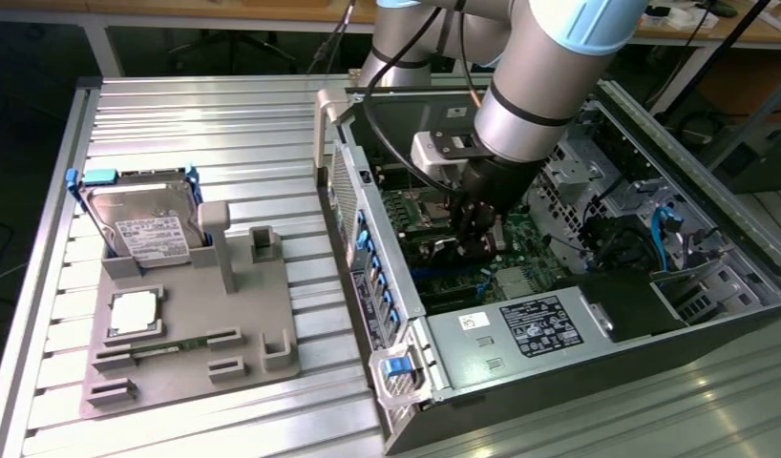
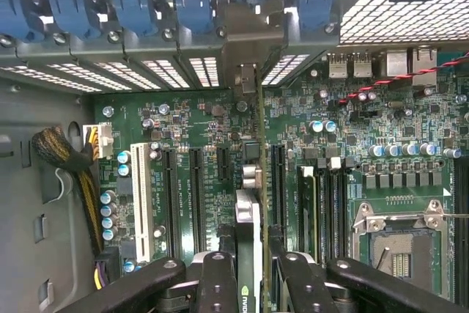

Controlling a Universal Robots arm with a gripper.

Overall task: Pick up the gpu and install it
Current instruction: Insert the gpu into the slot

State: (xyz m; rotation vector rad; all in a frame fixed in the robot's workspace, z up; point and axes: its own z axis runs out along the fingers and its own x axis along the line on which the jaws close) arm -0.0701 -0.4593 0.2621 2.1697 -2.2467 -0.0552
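- The arm reaches down into the open computer case [image 1: 696, 315], its gripper [image 1: 474, 243] low over the motherboard [image 1: 531, 239].
- In the wrist view the gripper [image 2: 253, 273] is clenched on the gpu [image 2: 249, 203]; the black fingers [image 2: 216, 284] pinch the card from both sides.
- The card stands on edge, thin side to the camera, over the motherboard [image 2: 183, 122] between the long black slots [image 2: 198, 196], its metal bracket end reaching toward the slotted rear wall with the blue clips [image 2: 132, 5].
- I cannot tell whether the card is seated in a slot.
- At nine o'clock of the case in the exterior view, a grey fixture tray [image 1: 187, 353] sits on the table [image 1: 200, 124].
- A hard drive [image 1: 142, 224] with blue rails stands at the tray's twelve o'clock end.
- A narrow green stick [image 1: 174, 345] lies toward its six o'clock end.
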